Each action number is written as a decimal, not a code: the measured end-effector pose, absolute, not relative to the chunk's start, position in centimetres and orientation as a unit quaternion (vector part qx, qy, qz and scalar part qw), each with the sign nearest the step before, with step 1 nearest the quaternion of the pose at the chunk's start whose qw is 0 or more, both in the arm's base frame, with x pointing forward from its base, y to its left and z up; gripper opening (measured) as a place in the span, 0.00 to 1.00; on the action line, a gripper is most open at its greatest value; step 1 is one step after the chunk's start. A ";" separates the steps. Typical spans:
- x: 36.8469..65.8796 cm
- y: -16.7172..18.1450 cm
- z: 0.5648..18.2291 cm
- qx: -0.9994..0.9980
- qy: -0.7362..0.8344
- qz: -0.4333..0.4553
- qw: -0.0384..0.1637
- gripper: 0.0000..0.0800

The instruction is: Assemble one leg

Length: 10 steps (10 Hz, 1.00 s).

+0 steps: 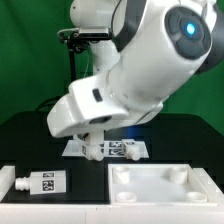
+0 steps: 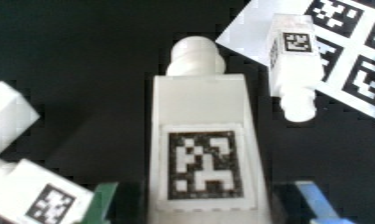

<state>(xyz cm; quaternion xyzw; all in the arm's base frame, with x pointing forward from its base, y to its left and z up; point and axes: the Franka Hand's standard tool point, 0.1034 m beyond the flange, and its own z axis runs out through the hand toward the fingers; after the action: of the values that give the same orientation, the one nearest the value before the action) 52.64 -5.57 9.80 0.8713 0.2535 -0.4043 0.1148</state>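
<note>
Gripper [image 2: 198, 198] clenching the leg [image 2: 205, 130] between its fingers [image 2: 310, 196], apparently; another leg [image 2: 292, 70] lying beyond them, over the marker board [image 2: 340, 40].

The exterior view looks from the front of the black table [image 1: 30, 135], a little above it, toward the green back wall [image 1: 30, 50], and stands rather near: the big white robot arm [image 1: 130, 75] fills much of the picture. The wrist view looks steeply down, very close to the table. Both views share the thin flat white marker board with square tags [image 1: 125, 149] [image 2: 335, 40] and a short chunky white plastic leg [image 1: 93, 150] [image 2: 292, 70] on it.
</note>
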 end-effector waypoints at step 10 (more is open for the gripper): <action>58.9 0.7 13.4 0.962 0.247 -0.086 0.074 0.36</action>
<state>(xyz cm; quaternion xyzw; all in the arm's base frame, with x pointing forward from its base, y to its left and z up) 58.91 0.69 13.35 0.9623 0.2472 -0.0858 0.0744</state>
